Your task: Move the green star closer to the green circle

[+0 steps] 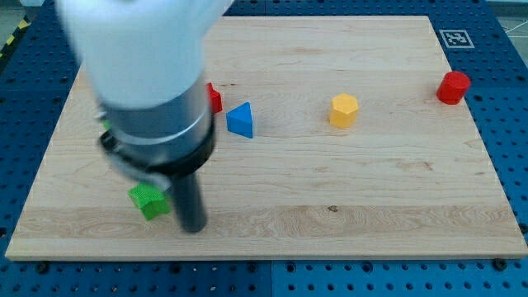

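green star [148, 200] is seen near the view's bottom left | my tip [193, 228] is placed just beside it, on the view's right | no claw is fitted, only a rod | green circle is not shown | star is judged light, stiff, easily slid; a flat side should be pushed

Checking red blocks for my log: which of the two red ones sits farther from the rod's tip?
The red cylinder block at the view's top right; the other red block is half hidden behind the arm, well away from my tip but closer.
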